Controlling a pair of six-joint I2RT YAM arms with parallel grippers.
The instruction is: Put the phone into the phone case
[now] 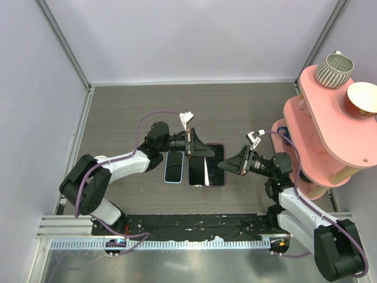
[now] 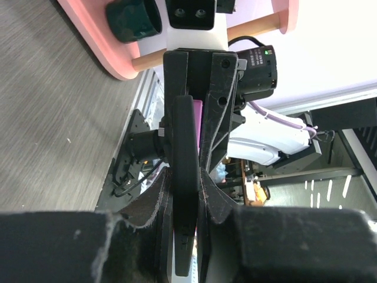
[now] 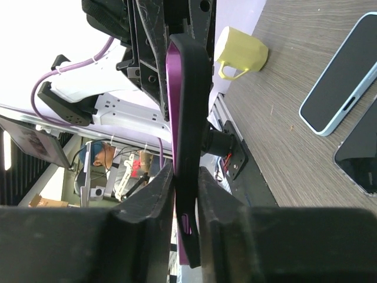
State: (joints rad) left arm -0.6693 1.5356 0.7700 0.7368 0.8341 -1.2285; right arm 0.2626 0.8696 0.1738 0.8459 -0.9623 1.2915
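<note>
Left tool (image 2: 185, 188) and right tool (image 3: 185, 177) both clamped on the pink-edged phone (image 3: 187, 88), facing each other; blue phone (image 3: 344, 82) on desk (image 3: 294, 71).

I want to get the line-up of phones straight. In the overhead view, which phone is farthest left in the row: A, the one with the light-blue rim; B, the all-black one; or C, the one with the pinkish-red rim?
A: the light-blue-rimmed phone sits at the left end of the row in the overhead view.
</note>
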